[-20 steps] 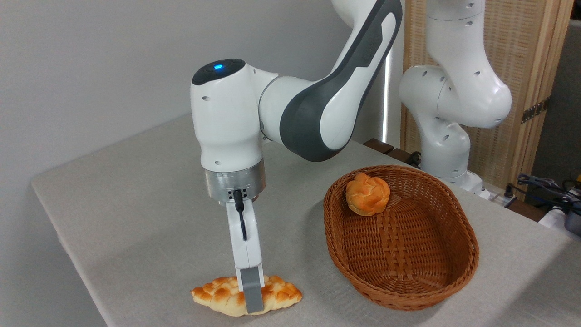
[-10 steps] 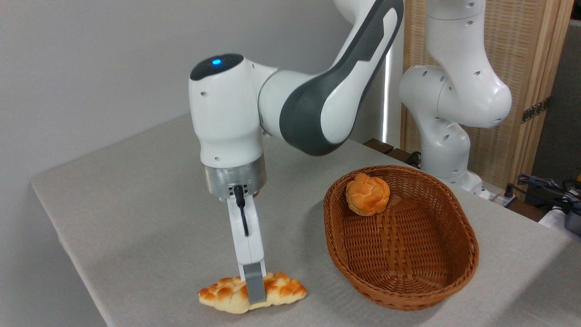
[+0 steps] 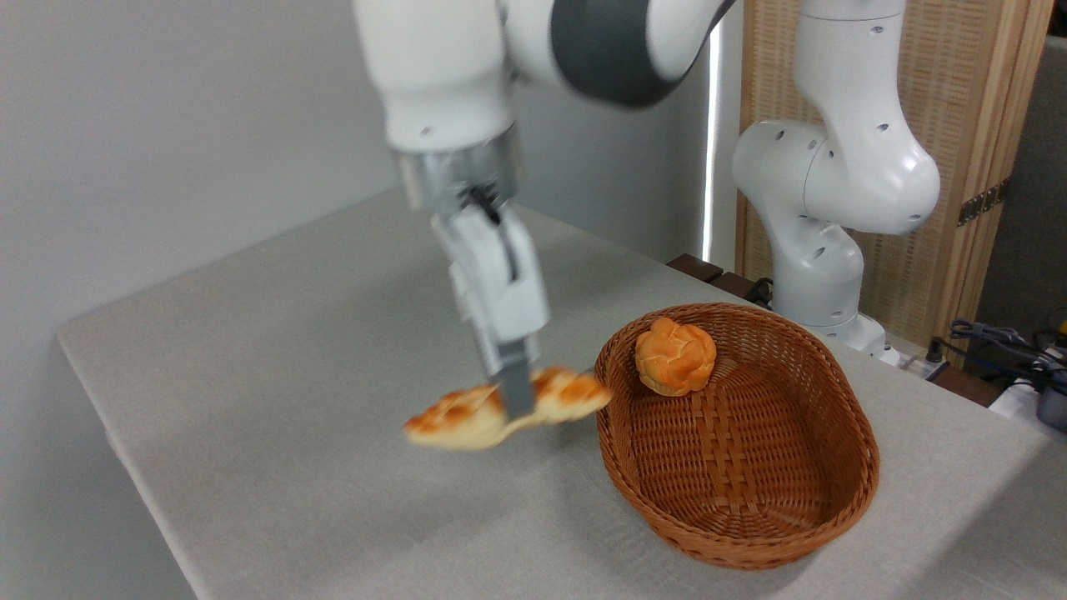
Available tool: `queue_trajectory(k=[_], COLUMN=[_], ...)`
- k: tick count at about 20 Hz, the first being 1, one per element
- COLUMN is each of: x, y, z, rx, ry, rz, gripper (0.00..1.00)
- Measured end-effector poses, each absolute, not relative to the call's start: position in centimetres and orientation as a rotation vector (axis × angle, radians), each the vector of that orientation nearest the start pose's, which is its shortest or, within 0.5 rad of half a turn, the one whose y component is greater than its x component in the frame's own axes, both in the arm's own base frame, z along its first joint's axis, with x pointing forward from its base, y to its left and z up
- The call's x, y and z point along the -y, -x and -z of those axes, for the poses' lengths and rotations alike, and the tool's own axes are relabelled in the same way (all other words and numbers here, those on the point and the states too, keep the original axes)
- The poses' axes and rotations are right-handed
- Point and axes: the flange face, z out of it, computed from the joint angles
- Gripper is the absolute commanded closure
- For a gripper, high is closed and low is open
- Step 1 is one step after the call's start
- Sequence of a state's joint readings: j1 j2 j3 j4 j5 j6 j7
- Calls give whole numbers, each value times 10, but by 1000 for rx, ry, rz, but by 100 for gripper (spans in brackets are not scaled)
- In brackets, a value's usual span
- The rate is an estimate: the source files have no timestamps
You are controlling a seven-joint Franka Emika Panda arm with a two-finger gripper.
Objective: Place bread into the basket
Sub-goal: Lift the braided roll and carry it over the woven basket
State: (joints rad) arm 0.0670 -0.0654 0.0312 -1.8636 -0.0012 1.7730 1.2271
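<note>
The long braided bread (image 3: 467, 412) hangs in the air above the table, blurred by motion, its right tip close to the basket's left rim. My gripper (image 3: 515, 398) is shut on the loaf's middle; only the near grey finger (image 3: 513, 385) shows. The oval brown wicker basket (image 3: 842, 517) sits on the table at the right, just right of the lifted loaf.
A small round orange bun (image 3: 675, 356) lies against the basket's far inner wall. The arm's white base (image 3: 821, 250) stands behind the basket, with a wooden screen (image 3: 959, 125) and cables (image 3: 1000, 342) at the far right. The table's left edge (image 3: 125, 450) runs well away from the loaf.
The gripper has lifted the bread off the table and carried it up and to the right, toward the basket. The wrist rose out of the frame's middle.
</note>
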Motion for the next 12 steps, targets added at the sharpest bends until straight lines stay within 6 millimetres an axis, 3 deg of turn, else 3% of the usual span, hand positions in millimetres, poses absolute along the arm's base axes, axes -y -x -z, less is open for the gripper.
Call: queue_trajectory(k=[3,5,8,12], x=[-76,-99,-126,-126], y=[-493,-458,-418,-408], z=[-565,-565,-533,-498], rx=[-1660,-1670,-1725,-1750], ry=[2749,2784,2812,2833], rz=[-103,-113,-179,-280], gripper=[89,86,82,72])
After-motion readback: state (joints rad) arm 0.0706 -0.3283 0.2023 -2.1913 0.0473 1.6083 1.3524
